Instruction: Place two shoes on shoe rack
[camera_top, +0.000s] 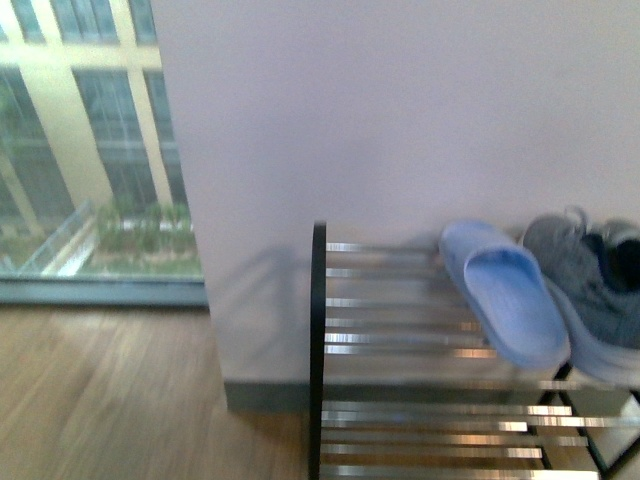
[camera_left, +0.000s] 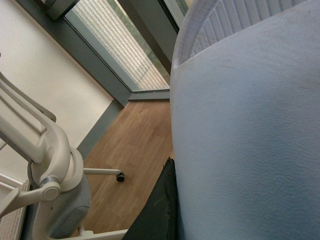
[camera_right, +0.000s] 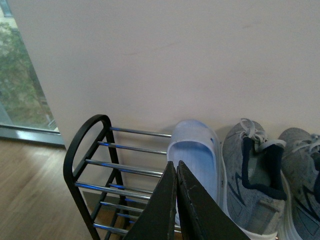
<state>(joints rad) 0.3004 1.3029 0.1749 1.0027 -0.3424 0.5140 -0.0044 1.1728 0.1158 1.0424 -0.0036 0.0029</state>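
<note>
The shoe rack (camera_top: 318, 330) stands against the wall, black-framed with chrome bars. On its top tier lie a blue slipper (camera_top: 505, 295) and, to its right, a grey sneaker (camera_top: 590, 290) cut by the picture's edge. In the right wrist view the rack (camera_right: 82, 155) carries that slipper (camera_right: 195, 155) and the two shoes (camera_right: 250, 175), side by side, toes to the wall. My right gripper (camera_right: 176, 164) is shut and empty, in front of the slipper. My left gripper (camera_left: 172, 167) is shut on another blue slipper (camera_left: 245, 125); one dark finger (camera_left: 160, 210) shows. No arm shows in the front view.
A white wall (camera_top: 400, 120) backs the rack. A tall window (camera_top: 90, 140) is to the left, with wood floor (camera_top: 120, 400) below. A white office chair base (camera_left: 50, 170) with a caster (camera_left: 120, 176) stands on the floor in the left wrist view.
</note>
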